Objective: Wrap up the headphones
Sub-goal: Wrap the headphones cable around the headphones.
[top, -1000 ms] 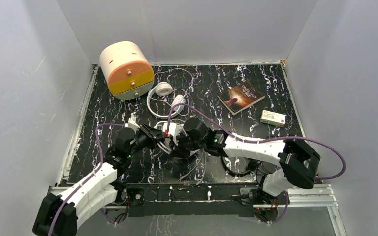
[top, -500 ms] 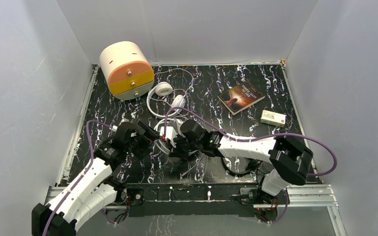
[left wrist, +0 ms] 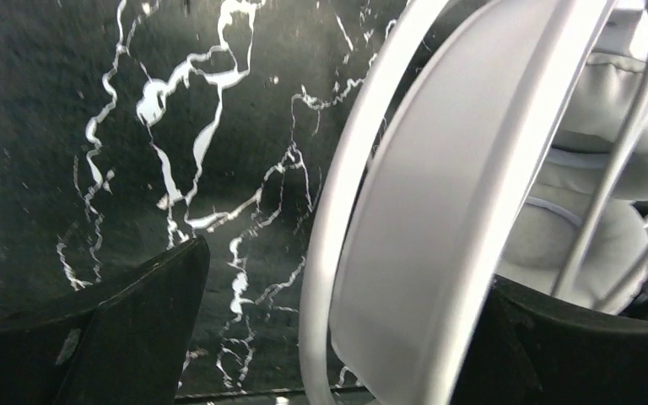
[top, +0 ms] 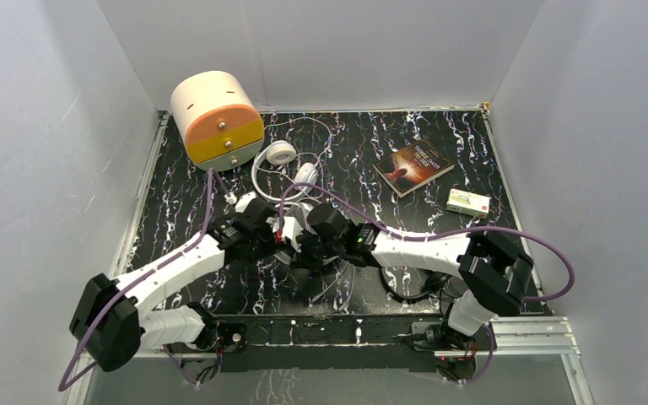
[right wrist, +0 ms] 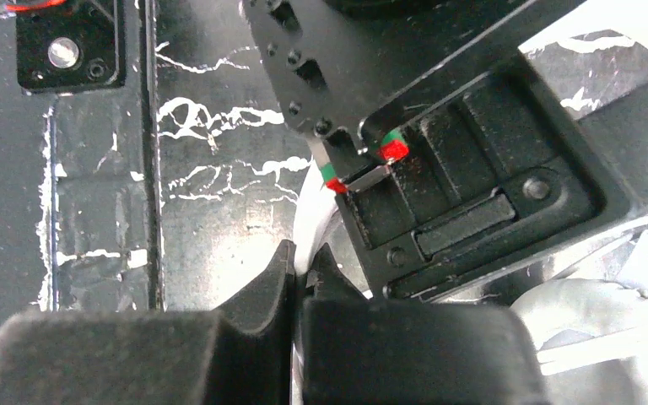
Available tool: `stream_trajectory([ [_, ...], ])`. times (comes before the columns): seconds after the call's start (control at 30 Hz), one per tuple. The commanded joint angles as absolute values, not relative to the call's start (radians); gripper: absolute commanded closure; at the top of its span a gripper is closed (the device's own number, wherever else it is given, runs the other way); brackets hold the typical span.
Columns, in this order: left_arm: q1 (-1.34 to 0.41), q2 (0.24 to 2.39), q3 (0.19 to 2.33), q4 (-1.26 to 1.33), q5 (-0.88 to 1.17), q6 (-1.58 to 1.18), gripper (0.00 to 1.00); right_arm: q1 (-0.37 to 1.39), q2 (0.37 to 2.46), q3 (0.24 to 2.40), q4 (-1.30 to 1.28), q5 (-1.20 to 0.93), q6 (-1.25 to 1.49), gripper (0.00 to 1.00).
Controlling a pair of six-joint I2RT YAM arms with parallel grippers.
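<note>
The big white over-ear headphones lie at the middle of the black, white-veined marble tabletop, just ahead of the two arms, which meet over them and hide most of them from above. In the left wrist view their broad white plastic headband stands on edge, with a pale grey padded ear cushion behind it.

The left gripper has its fingers spread wide, one on each side of the headband and clear of it, gripping nothing. That placement reads as lining up to take the band and steady the headset.

The right gripper is clenched tight. A thin white cord runs down into the seam between its fingers, so it appears pinched there. It is held close against the left gripper's black body, probably to keep the cord taut and near the band for winding. Some wrapping seems done so far, though the arms cover too much to be sure.

Farther back, well apart from the grippers, the slimmer white on-ear pair lies flat with its cord trailing loose toward the rear wall, seemingly awaiting its turn. Beside it stands a cream cylindrical drawer unit with orange and yellow fronts. A dark paperback book and a small pale cardboard box sit to the right, out of the working area.
</note>
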State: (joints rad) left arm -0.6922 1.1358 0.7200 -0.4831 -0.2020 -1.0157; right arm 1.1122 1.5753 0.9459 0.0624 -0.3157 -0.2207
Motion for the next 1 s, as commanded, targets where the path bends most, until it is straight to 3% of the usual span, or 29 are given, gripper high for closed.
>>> stream_trajectory([
  [0.0, -0.71, 1.216, 0.802, -0.515, -0.351, -0.832, 0.08, 1.109, 1.575, 0.97, 0.06, -0.351, -0.235, 1.0],
  [0.17, -0.71, 1.272, 0.833, -0.501, -0.374, -0.755, 0.26, 1.109, 1.568, 0.969, 0.051, -0.356, -0.243, 1.0],
  [0.37, -0.71, 1.241, 0.805, -0.446, -0.379, -0.737, 0.7, 1.109, 1.573, 0.978, 0.022, -0.356, -0.22, 1.0],
  [0.43, -0.71, 1.232, 0.799, -0.438, -0.379, -0.742, 0.82, 1.11, 1.578, 0.999, -0.022, -0.339, -0.182, 0.87],
  [0.57, -0.71, 1.213, 0.765, -0.413, -0.366, -0.75, 0.9, 1.111, 1.578, 1.09, -0.213, -0.238, -0.022, 0.48],
  [0.67, -0.71, 1.206, 0.74, -0.401, -0.357, -0.767, 0.97, 1.109, 1.538, 1.157, -0.382, -0.148, 0.066, 0.35],
  [0.77, -0.71, 1.198, 0.724, -0.396, -0.354, -0.779, 1.0, 1.107, 1.434, 1.184, -0.483, -0.033, 0.111, 0.07],
  [0.87, -0.71, 1.18, 0.717, -0.404, -0.368, -0.805, 1.0, 1.052, 1.301, 1.171, -0.511, 0.038, 0.138, 0.01],
  [0.97, -0.71, 1.162, 0.714, -0.412, -0.378, -0.836, 1.0, 0.84, 1.193, 1.13, -0.543, 0.017, 0.202, 0.01],
])
